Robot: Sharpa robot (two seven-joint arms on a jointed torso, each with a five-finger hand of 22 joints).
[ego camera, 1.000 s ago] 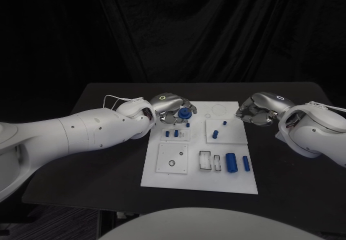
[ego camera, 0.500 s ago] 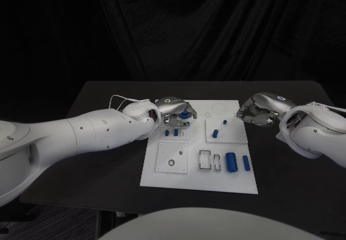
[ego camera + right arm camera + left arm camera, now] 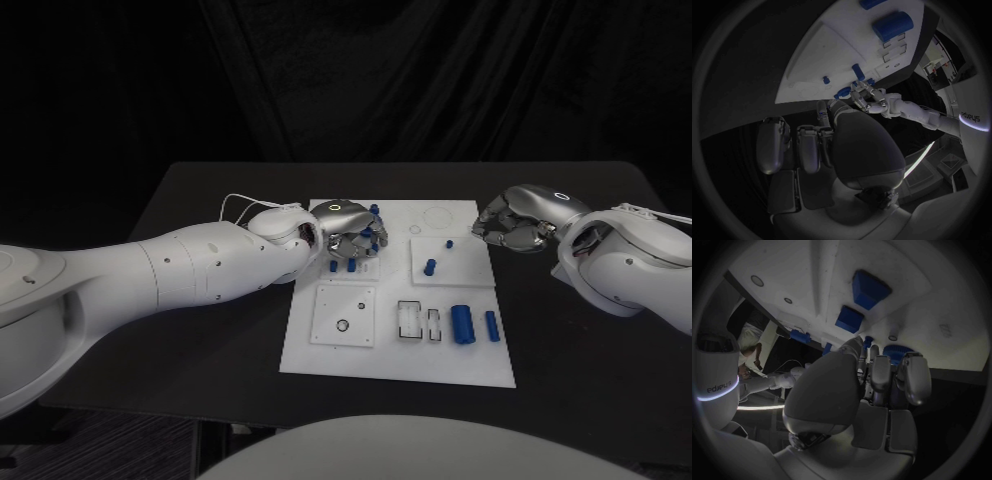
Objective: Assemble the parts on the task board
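Now, nearest the robot on the task board [image 3: 325, 360]: a square white plate with a small ring [image 3: 343, 326], two slotted holders, then a big blue cylinder [image 3: 463, 324] and a slimmer blue cylinder [image 3: 492, 326] lying flat beside it. All of that looks untouched for the moment.

Further up, the action: the left hand [image 3: 346, 232] sits over the board's upper left block, fingers [image 3: 912, 376] curled in tight around a round blue part [image 3: 897, 351], which peeks out at the fingertips just above the board. My read is that it is placing this part, seating it at the board's far left corner. The next move calls for lining the part up squarely over its seat and pressing straight down. The small blue pegs [image 3: 343, 267] standing just under the hand crowd the approach and could be knocked.

Across the board, two blue pegs [image 3: 431, 267], one small and one larger, stand upright on the right block. Beyond it, off the board's right edge over the black desk [image 3: 577, 340], the right hand [image 3: 512, 226] hangs with fingers curled in, holding nothing I can make out.
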